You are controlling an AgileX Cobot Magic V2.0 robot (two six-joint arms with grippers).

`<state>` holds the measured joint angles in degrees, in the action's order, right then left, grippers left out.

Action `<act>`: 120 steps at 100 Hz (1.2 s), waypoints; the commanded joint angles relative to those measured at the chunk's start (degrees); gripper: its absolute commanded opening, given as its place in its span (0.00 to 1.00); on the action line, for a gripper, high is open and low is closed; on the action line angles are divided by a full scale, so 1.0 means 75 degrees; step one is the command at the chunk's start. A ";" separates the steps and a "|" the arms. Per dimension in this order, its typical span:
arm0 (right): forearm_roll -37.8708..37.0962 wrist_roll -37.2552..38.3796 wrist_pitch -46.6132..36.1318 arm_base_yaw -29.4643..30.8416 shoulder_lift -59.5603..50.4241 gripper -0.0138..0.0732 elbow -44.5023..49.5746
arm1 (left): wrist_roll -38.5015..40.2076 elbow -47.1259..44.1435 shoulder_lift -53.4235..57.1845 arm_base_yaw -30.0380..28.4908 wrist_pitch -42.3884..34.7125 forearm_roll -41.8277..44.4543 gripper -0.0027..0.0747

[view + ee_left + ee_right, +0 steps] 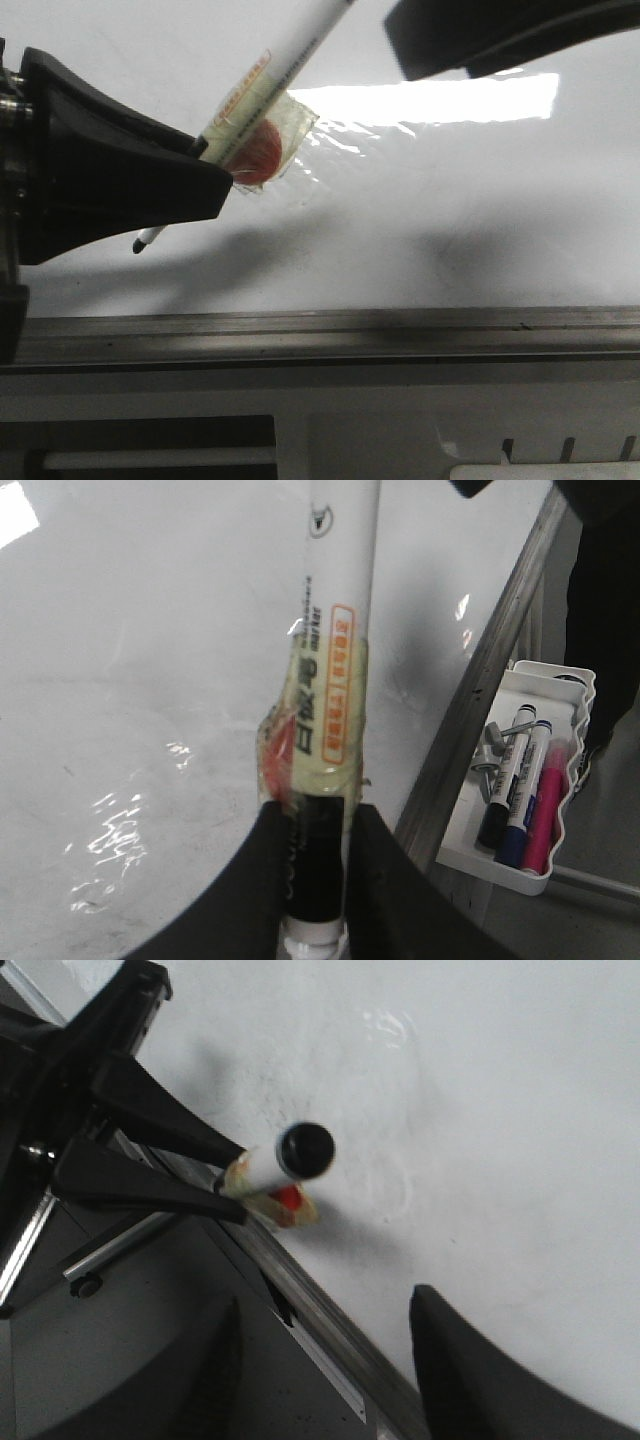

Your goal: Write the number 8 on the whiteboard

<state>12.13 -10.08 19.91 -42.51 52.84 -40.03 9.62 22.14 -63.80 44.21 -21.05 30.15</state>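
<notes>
Left claw (215, 165) clamped on marker pen (262, 95), tip just beside whiteboard (450, 220) near grey frame strip (330, 330). Right claw (325, 1360) held apart, unladen. No 8 seen; board wide open. White tray (560, 770) beyond frame holds markers (520, 790).

Marker pen (335, 670) barrel: word "marker" legible; orange label characters unreadable.

Matte black left end effector (215, 185), tapered wedge-shaped fingers (silver screws at base), smooth plastic
</notes>
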 commanded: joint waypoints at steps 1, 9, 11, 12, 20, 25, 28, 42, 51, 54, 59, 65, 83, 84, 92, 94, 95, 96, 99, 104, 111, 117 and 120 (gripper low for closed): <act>0.0055 -0.0074 -0.0787 -0.0209 0.0274 0.54 -0.0465 | 0.0025 0.0237 0.0147 0.0057 -0.0603 -0.0052 0.01; 0.0055 -0.0074 -0.0760 -0.0403 0.0537 0.54 -0.0666 | 0.0025 0.0237 0.0147 0.0057 -0.0793 0.0091 0.01; 0.0055 -0.0074 -0.0776 -0.0431 0.0596 0.54 -0.0720 | 0.0025 0.0237 0.0147 0.0057 -0.0879 0.0158 0.01; 0.0055 -0.0074 -0.0776 -0.0467 0.0638 0.54 -0.0737 | 0.0025 0.0237 0.0147 0.0057 -0.0908 0.0200 0.01; 0.0055 -0.0074 -0.0880 -0.0576 0.0857 0.54 -0.0943 | 0.0025 0.0237 0.0147 0.0057 -0.1165 0.0407 0.01; 0.0055 -0.0074 -0.0965 -0.0574 0.0997 0.54 -0.1033 | 0.0025 0.0237 0.0147 0.0057 -0.1243 0.0503 0.01; 0.0055 -0.0074 -0.0996 -0.0574 0.1045 0.54 -0.1073 | 0.0025 0.0237 0.0147 0.0057 -0.1259 0.0560 0.01; 0.0112 -0.0074 -0.0998 -0.0574 0.1235 0.52 -0.1172 | 0.0025 0.0237 0.0147 0.0057 -0.1259 0.0680 0.01; 0.0129 -0.0074 -0.0949 -0.0574 0.1309 0.41 -0.1172 | 0.0025 0.0237 0.0147 0.0057 -0.1259 0.0680 0.01; 0.0146 -0.0074 -0.0930 -0.0574 0.1325 0.36 -0.1172 | 0.0025 0.0237 0.0147 0.0057 -0.1259 0.0680 0.01; 0.0146 -0.0074 -0.0897 -0.0574 0.1325 0.27 -0.1172 | 0.0025 0.0237 0.0147 0.0057 -0.1296 0.0680 0.01; 0.0146 -0.0074 -0.0850 -0.0574 0.1325 0.15 -0.1172 | 0.0025 0.0237 0.0147 0.0057 -0.1314 0.0680 0.03; 0.0146 -0.0074 -0.0905 -0.0574 0.1325 0.08 -0.1158 | 0.0039 0.0237 0.0147 0.0057 -0.1314 0.0665 0.36; 0.0146 -0.0074 -0.0903 -0.0574 0.1325 0.08 -0.1158 | 0.0039 0.0237 0.0147 0.0057 -0.1314 0.0645 0.39; 0.0146 -0.0074 -0.0903 -0.0574 0.1325 0.08 -0.1158 | 0.0059 0.0237 0.0147 0.0057 -0.1300 0.0645 0.48; 0.0146 -0.0074 -0.0888 -0.0574 0.1325 0.08 -0.1158 | 0.0059 0.0237 0.0177 0.0057 -0.1289 0.0630 0.48; 0.0146 -0.0074 -0.0888 -0.0574 0.1325 0.08 -0.1158 | 0.0059 0.0237 0.0191 0.0057 -0.1289 0.0629 0.49; 0.0146 -0.0074 -0.0888 -0.0574 0.1325 0.08 -0.1158 | 0.0059 0.0237 0.0193 0.0057 -0.1265 0.0629 0.49; 0.0146 -0.0074 -0.0888 -0.0574 0.1325 0.08 -0.1158 | 0.0059 0.0237 0.0240 0.0057 -0.1200 0.0629 0.49; 0.0146 -0.0074 -0.0888 -0.0574 0.1325 0.08 -0.1158 | 0.0059 0.0237 0.0397 0.0057 -0.0947 0.0580 0.49; 0.0146 -0.0014 -0.0923 -0.0574 0.1325 0.08 -0.1158 | 0.0097 0.0237 0.0808 0.0057 -0.0386 0.0349 0.49; 0.0146 0.0105 -0.0995 -0.0574 0.1312 0.08 -0.1158 | 0.0097 0.0237 0.1309 0.0057 0.0217 -0.0056 0.49; 0.0159 0.0155 -0.1057 -0.0574 0.1312 0.08 -0.1158 | 0.0097 0.0237 0.1552 0.0057 0.0649 -0.0324 0.49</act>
<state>13.66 -9.72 17.07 -47.11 63.71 -46.92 9.55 22.14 -57.15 44.21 -19.30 33.40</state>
